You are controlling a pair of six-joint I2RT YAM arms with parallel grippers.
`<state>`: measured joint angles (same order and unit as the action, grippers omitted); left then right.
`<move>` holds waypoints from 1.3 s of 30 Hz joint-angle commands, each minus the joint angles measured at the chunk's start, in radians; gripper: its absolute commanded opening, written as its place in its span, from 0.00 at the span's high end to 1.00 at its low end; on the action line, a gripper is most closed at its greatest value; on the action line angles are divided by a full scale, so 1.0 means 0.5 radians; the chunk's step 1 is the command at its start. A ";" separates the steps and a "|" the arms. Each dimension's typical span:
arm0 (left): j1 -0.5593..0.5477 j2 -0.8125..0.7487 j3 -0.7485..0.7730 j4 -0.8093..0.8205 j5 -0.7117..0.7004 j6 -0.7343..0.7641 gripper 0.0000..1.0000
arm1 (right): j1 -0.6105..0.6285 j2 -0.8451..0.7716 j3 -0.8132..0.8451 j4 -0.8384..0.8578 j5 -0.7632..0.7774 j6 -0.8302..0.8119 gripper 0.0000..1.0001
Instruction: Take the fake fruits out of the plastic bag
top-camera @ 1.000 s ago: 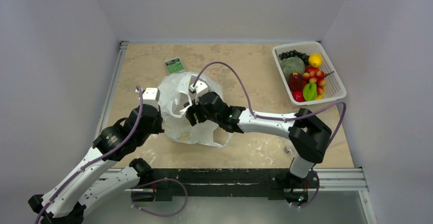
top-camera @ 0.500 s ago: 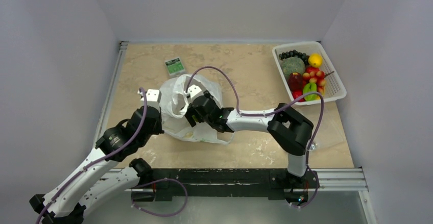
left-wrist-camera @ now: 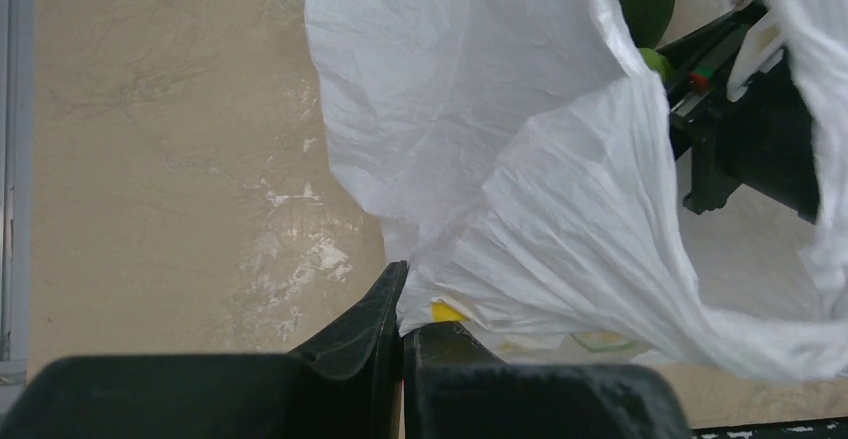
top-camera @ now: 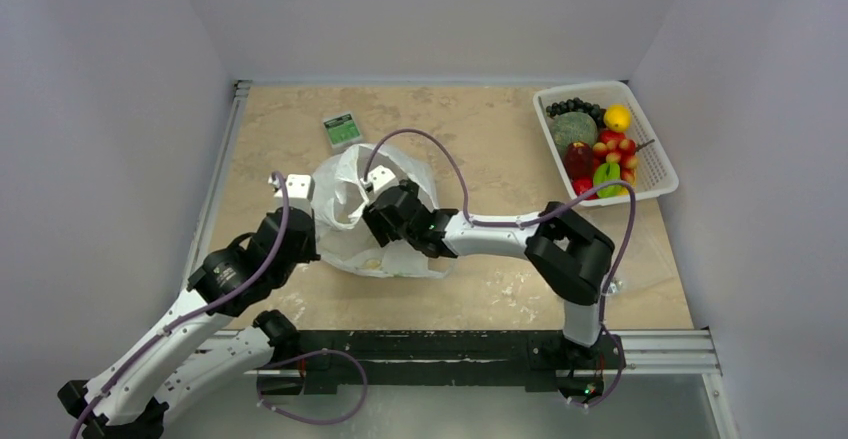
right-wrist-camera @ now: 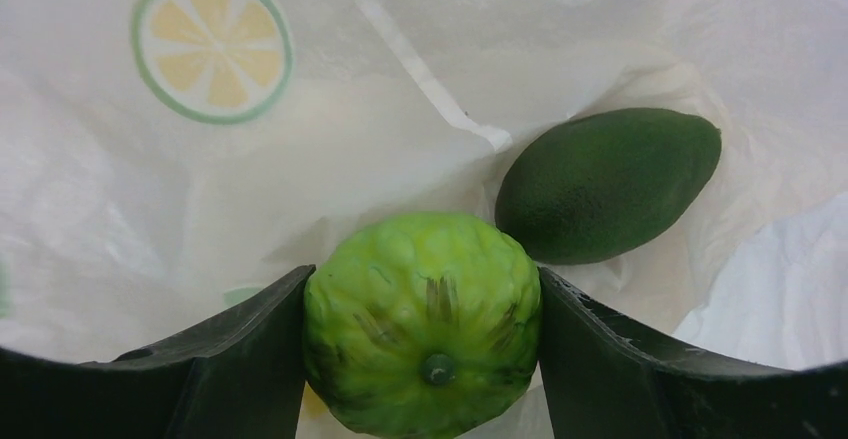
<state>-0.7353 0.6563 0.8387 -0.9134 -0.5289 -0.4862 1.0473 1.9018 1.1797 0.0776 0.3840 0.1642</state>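
White plastic bag (top-camera: pixel 345 181) is pinched by the left pincer (left-wrist-camera: pixel 402 304). Inside, a bumpy green fruit (right-wrist-camera: pixel 425 349) is gripped by the right pincer (right-wrist-camera: pixel 422 304), beside a dark fruit (right-wrist-camera: pixel 608 184).

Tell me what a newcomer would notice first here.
The white plastic bag in the middle draws the eye: the right gripper is inside, shut on a bumpy light-green fruit beside a dark green fruit, and the left gripper pinches the bag's edge. At the far right, a white basket holds colourful fruits.

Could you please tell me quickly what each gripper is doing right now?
The left gripper is closed, pinching an edge of the plastic bag.
The right gripper is closed on a light green fruit inside the bag.
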 commanded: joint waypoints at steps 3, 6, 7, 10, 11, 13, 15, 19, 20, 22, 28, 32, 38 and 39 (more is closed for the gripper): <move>-0.003 0.010 0.021 -0.002 -0.109 -0.013 1.00 | 0.010 -0.305 0.159 -0.134 -0.187 0.240 0.53; -0.011 -0.021 0.030 -0.040 -0.151 -0.038 1.00 | 0.010 -0.416 0.083 -0.090 -0.269 0.360 0.56; -0.016 -0.037 0.029 -0.048 -0.163 -0.046 1.00 | 0.010 -0.445 0.049 -0.040 -0.335 0.387 0.57; -0.024 -0.092 0.024 -0.042 -0.169 -0.055 1.00 | 0.010 -0.519 0.034 -0.031 -0.433 0.404 0.61; -0.024 -0.104 0.023 -0.037 -0.168 -0.051 1.00 | 0.010 -0.547 0.027 0.010 -0.537 0.364 0.63; -0.025 -0.110 0.025 -0.041 -0.171 -0.049 1.00 | 0.010 -0.610 0.018 0.065 -0.768 0.351 0.69; -0.025 -0.104 0.037 -0.065 -0.182 -0.057 1.00 | 0.010 -0.680 0.013 0.106 -0.957 0.332 0.77; -0.024 -0.092 0.037 -0.081 -0.216 -0.067 1.00 | -0.003 -0.840 0.036 0.051 -1.101 0.289 0.93; -0.025 -0.081 0.039 -0.090 -0.224 -0.071 1.00 | -0.007 -0.888 0.051 0.010 -1.087 0.249 0.94; -0.024 -0.059 0.054 -0.120 -0.248 -0.087 1.00 | -0.031 -0.981 0.093 -0.080 -0.978 0.191 0.99; -0.024 -0.037 0.054 -0.116 -0.255 -0.082 1.00 | -0.367 -1.306 0.076 -0.105 -0.841 0.216 1.00; -0.025 -0.010 0.056 -0.108 -0.236 -0.068 1.00 | -0.609 -1.368 0.123 -0.247 -0.483 0.196 1.00; -0.025 -0.009 0.056 -0.119 -0.239 -0.079 1.00 | -0.996 -1.166 0.310 -0.552 0.137 0.194 1.00; -0.024 -0.016 0.056 -0.120 -0.243 -0.080 1.00 | -1.050 -1.119 0.345 -0.622 0.261 0.216 1.00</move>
<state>-0.7422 0.6544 0.8391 -0.9752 -0.6331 -0.5133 0.6102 1.2675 1.2812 -0.0933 0.2504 0.2741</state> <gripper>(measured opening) 0.003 0.688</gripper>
